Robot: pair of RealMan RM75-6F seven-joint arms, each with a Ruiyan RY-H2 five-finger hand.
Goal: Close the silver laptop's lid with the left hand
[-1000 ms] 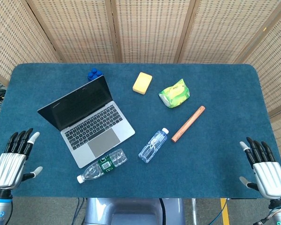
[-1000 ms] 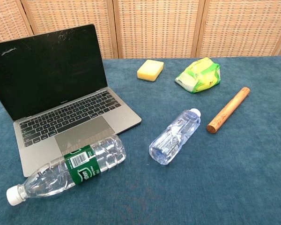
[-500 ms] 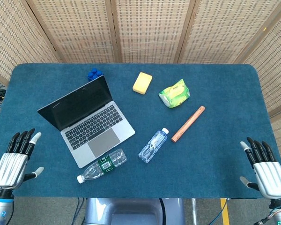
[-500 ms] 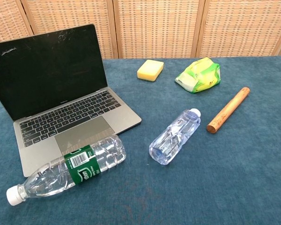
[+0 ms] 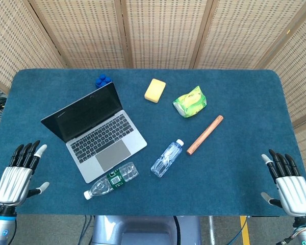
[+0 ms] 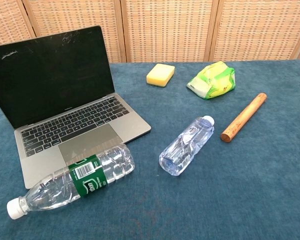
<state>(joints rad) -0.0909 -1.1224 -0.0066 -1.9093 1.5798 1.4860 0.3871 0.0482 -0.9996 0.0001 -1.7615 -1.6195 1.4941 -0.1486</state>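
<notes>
The silver laptop (image 5: 94, 131) (image 6: 65, 105) stands open on the left half of the blue table, its dark screen upright and its keyboard facing the front edge. My left hand (image 5: 16, 173) hovers flat at the front left corner, fingers spread and holding nothing, well to the left of the laptop. At the front right corner my right hand (image 5: 288, 185) is also flat with fingers apart and nothing in it. The chest view shows neither hand.
A green-labelled bottle (image 5: 111, 179) (image 6: 72, 177) lies against the laptop's front edge. A clear bottle (image 5: 167, 158) (image 6: 186, 145), a wooden stick (image 5: 204, 135) (image 6: 243, 116), a green packet (image 5: 189, 101) (image 6: 212, 80), a yellow sponge (image 5: 155, 90) (image 6: 160, 74) and blue caps (image 5: 103, 80) lie around.
My left hand has drifted slightly down and to the right, toward the laptop. Nothing else has moved.
</notes>
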